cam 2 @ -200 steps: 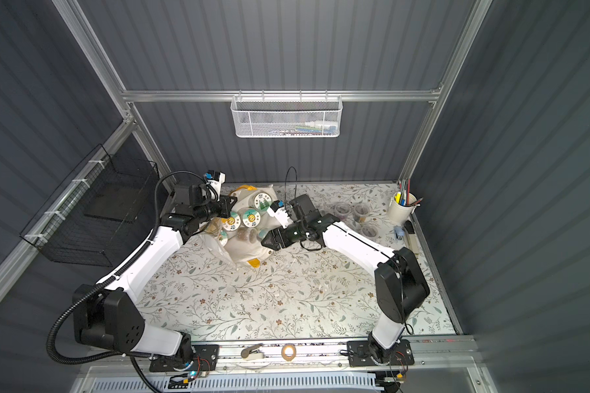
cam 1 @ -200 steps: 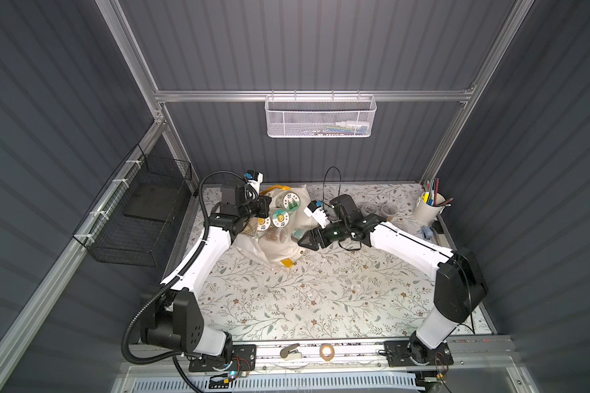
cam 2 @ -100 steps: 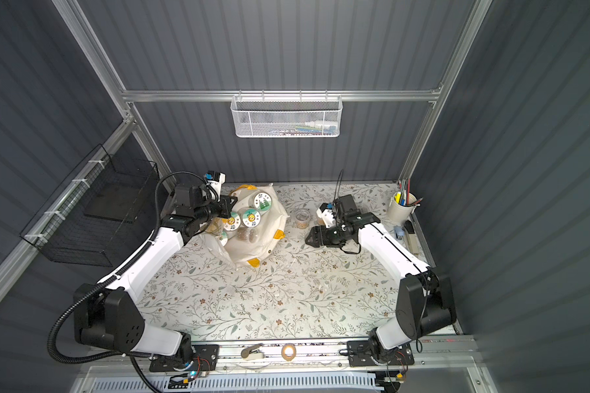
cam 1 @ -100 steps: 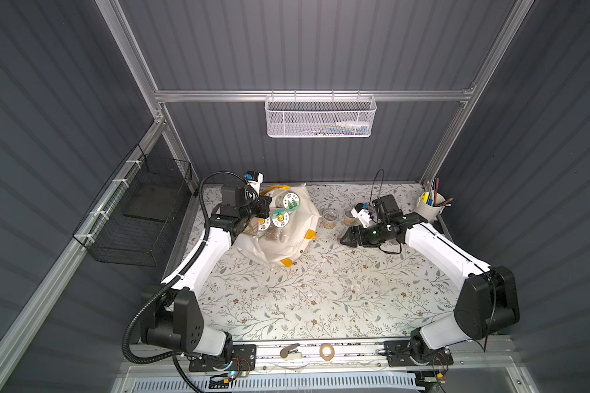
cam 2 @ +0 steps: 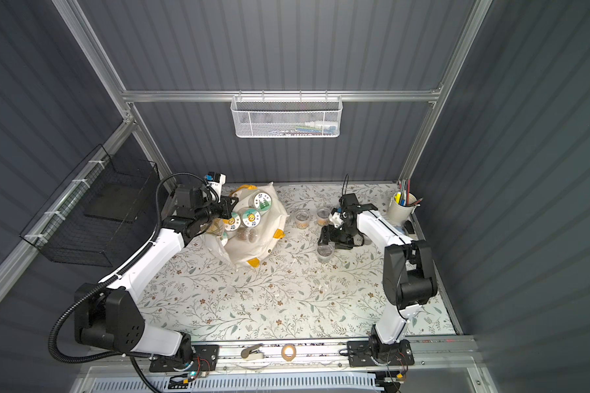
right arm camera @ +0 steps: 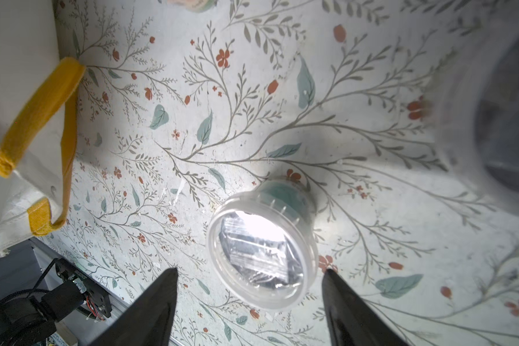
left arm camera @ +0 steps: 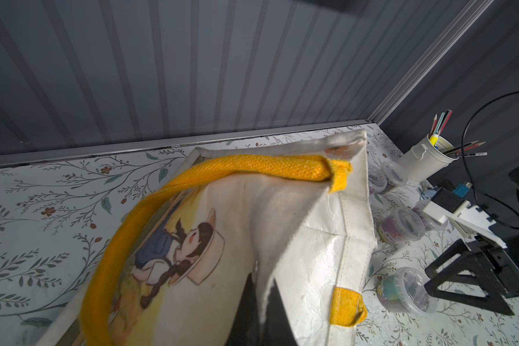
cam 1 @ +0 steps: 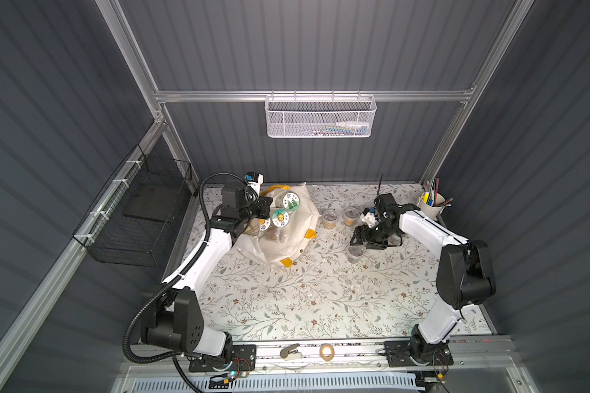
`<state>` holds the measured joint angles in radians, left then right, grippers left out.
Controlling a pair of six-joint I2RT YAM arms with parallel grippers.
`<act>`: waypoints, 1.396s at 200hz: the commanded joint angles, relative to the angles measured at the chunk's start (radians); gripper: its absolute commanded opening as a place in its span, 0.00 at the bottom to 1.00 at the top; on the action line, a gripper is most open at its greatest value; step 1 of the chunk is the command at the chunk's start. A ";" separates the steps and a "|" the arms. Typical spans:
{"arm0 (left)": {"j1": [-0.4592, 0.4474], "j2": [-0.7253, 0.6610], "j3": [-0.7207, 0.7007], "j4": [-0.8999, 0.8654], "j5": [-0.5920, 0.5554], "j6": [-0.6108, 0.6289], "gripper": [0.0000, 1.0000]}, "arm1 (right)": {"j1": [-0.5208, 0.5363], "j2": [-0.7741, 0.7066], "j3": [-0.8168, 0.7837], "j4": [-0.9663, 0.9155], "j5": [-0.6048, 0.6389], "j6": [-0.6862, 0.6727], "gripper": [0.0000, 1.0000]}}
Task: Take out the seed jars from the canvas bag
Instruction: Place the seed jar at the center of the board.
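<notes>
**Bag pinched on my left, a cup between my spread right tips**

On the left wall hangs a black wire basket [cam 1: 140,217]. My left pincer [cam 1: 265,209] is pressed together on the rim of the canvas bag [cam 1: 297,238]. The bag slumps at the far left of the table [cam 1: 286,306] with its mouth tipped up. Inside it I see pictured-lid jars [cam 1: 291,201] side by side, with small cups [cam 1: 276,235] of brown seed just nearer. Right of the bag, two seed cups [cam 1: 329,217] with orange-brown fill stand upright, near each other. Further right and nearer, a clear-lidded cup [right arm camera: 262,254] stands between the spread tips of my right pincer [right arm camera: 249,270]; neither tip touches it. A white pen cup [cam 1: 430,207] sits in the far right corner.
</notes>
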<state>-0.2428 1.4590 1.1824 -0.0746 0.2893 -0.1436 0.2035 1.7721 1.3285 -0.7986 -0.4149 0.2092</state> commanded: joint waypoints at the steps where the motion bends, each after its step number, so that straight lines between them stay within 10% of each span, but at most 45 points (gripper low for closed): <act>1: -0.004 -0.009 -0.012 0.035 0.025 -0.013 0.00 | -0.007 0.020 0.034 -0.036 0.006 -0.014 0.76; 101: -0.004 0.006 -0.004 0.038 0.033 -0.022 0.00 | 0.096 -0.099 -0.119 0.035 0.185 0.009 0.96; 279: -0.004 0.011 0.002 0.032 0.033 -0.022 0.00 | 0.134 0.061 -0.041 0.103 0.247 0.027 0.75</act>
<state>-0.2428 1.4635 1.1805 -0.0658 0.2901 -0.1619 0.3412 1.7908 1.2476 -0.7040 -0.1902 0.2424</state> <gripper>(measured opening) 0.056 0.755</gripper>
